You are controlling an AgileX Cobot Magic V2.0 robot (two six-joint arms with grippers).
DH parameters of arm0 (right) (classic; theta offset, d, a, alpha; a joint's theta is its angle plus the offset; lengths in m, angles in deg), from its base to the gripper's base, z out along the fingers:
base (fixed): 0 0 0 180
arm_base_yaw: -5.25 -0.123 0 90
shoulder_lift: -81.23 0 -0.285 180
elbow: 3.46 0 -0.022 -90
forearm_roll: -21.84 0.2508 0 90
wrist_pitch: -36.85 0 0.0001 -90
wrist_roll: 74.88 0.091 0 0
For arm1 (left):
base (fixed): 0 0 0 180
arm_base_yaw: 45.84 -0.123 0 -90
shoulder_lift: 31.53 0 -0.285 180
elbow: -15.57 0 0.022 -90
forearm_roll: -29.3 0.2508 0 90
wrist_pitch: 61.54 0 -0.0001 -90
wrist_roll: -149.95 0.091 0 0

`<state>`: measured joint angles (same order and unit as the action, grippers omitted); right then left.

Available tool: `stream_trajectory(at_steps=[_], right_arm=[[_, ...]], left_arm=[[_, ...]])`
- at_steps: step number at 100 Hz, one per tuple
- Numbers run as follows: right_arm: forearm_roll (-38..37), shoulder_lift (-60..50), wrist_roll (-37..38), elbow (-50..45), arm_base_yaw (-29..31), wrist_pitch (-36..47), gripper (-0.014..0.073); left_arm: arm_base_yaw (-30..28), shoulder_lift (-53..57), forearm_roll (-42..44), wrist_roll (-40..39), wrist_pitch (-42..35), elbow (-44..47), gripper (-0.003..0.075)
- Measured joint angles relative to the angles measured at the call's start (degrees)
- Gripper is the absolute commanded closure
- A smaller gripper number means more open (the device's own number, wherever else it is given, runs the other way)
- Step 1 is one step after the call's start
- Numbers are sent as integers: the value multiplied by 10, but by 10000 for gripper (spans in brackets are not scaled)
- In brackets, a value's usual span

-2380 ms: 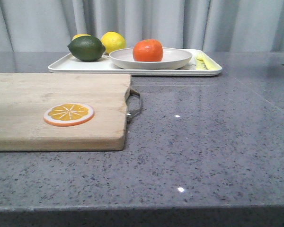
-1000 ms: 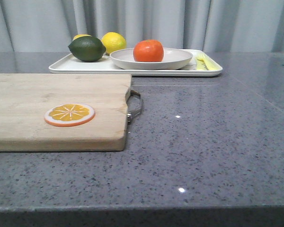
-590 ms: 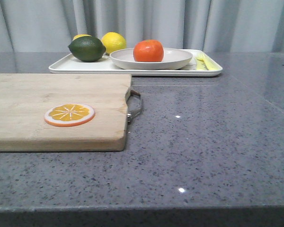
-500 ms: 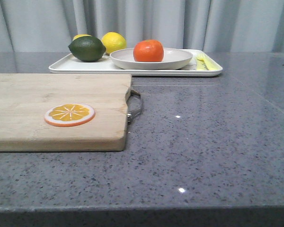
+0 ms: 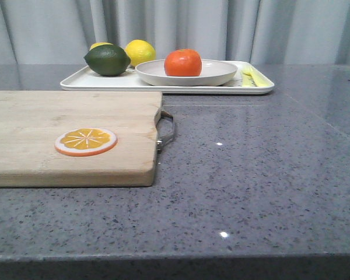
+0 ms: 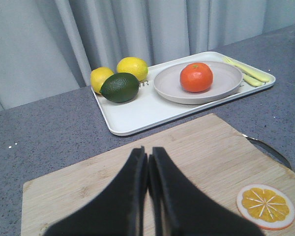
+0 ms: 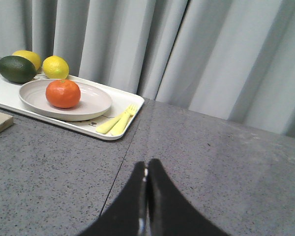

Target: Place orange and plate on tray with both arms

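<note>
- You see the left gripper [image 6: 148,169] closed on nothing, above the cutting board [image 5: 70,134].
- Orange [image 5: 182,62] sits on the plate [image 5: 219,72]; the plate rests on the tray [image 5: 105,82], right of the avocado [image 5: 107,59].
- Right gripper [image 7: 146,182] closed, empty, above the counter [image 5: 256,169].

You have one tray [image 5: 76,83], one plate [image 5: 219,74] and one orange [image 5: 182,62]. Count two lemons [image 6: 132,68], one dark green lime [image 5: 107,59], and one orange slice [image 5: 85,141]. There is one cutting board [image 5: 46,122] and two pale yellow utensils [image 7: 116,122], one clearly a fork. Two grippers show, left [image 6: 147,179] and right [image 7: 146,189], both closed.
</note>
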<state>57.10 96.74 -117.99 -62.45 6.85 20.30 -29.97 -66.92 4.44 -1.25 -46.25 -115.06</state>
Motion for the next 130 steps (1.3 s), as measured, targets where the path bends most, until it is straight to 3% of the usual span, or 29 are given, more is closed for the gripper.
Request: stream_trajectory(at_steps=[18,40,52,94,130], right_arm=[[0,0,0,0,0,0,695],[0,0,0,0,0,0,695],[0,0,0,0,0,0,695],[0,0,0,0,0,0,695],[0,0,0,0,0,0,695]], left_arm=[[0,15,53,-9,1,14,740],[0,94,229,-203,-37,96,741],[-1,141,273,-252,-56,151,740],[-112,279,259,-281,-61,280,741],[-120,279,249,-281,-67,280,741]])
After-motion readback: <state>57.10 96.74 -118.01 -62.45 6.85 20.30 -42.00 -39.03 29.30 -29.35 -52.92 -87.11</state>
